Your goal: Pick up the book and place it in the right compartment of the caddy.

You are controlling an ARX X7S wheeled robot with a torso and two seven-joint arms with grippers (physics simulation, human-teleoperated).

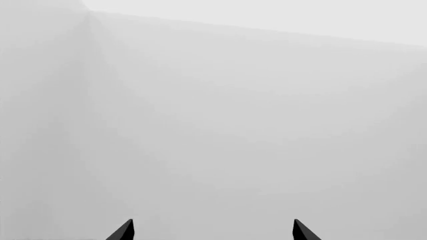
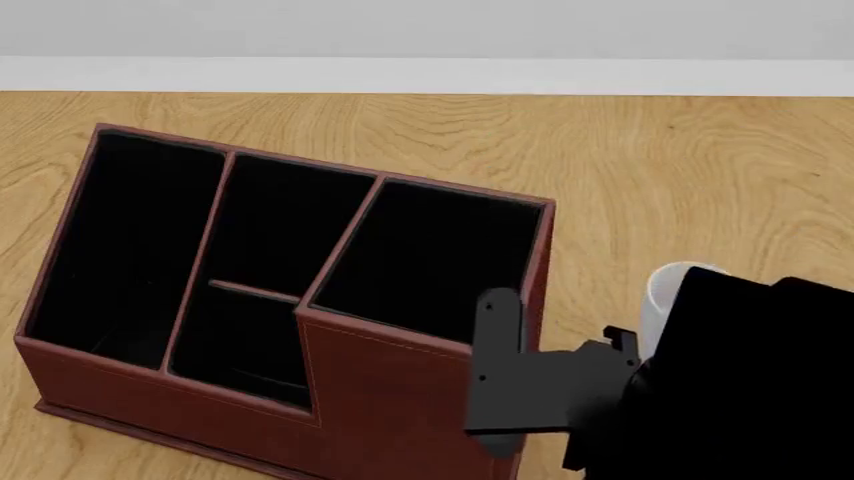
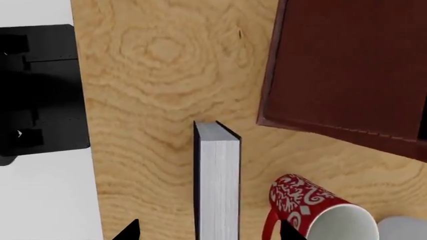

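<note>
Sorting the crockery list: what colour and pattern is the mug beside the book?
Red with a white pattern, white inside; the mug shows best in the right wrist view.

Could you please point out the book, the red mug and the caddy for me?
book [image 3: 219,192]: right wrist view, white page edges.
red mug [image 3: 300,197]: right wrist view, patterned side.
caddy [image 2: 387,385]: head view, front wall.

- Right arm [image 2: 747,380]: boxy, matte black, flat dark-grey bracket plates at the wrist.
- Right gripper [image 3: 210,230]: two black pointed fingertips.
- Left gripper [image 1: 213,231]: same black pointed tips.
</note>
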